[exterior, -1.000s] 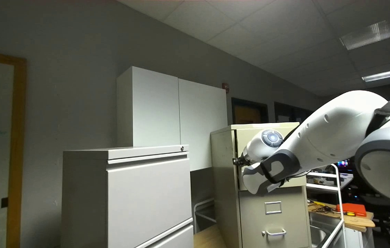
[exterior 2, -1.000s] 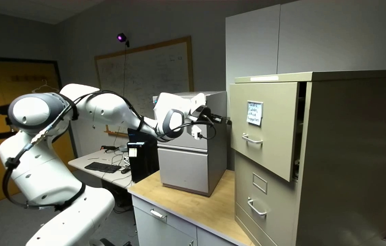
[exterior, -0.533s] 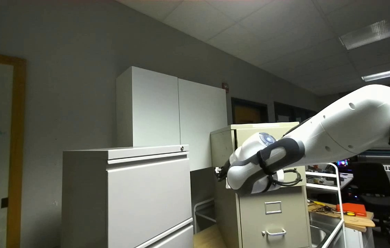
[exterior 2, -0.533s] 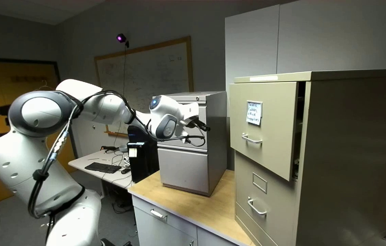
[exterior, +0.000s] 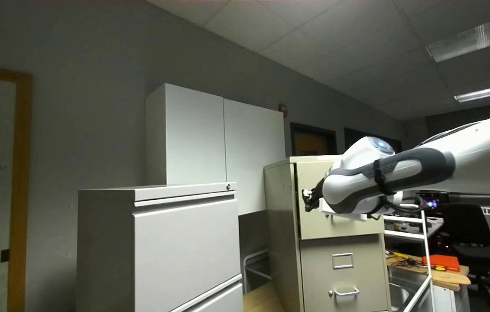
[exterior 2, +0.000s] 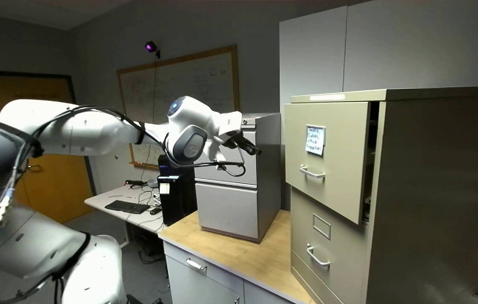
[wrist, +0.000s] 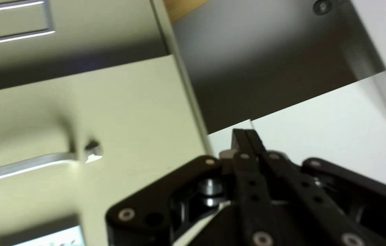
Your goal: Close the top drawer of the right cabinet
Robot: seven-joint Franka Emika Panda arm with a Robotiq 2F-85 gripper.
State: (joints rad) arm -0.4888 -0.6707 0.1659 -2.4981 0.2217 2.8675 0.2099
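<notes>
Plainly, two jaws meet, clear of one top drawer (exterior 2: 336,162) with one handle (exterior 2: 314,173), ajar in one filing cabinet (exterior 2: 429,190).

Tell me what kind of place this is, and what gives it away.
Probably an office or lab: a wall-mounted whiteboard, a desk with a keyboard, and a filing cabinet whose handwritten label seems to read tools, cables, office supplies.

Grey cabinet (exterior 2: 243,202), set on wood-toned tabletop (exterior 2: 243,253); wood-framed whiteboard (exterior 2: 188,82), mounted on wall (exterior 2: 205,29); keyboard (exterior 2: 127,207), laid beside mouse (exterior 2: 155,210).
</notes>
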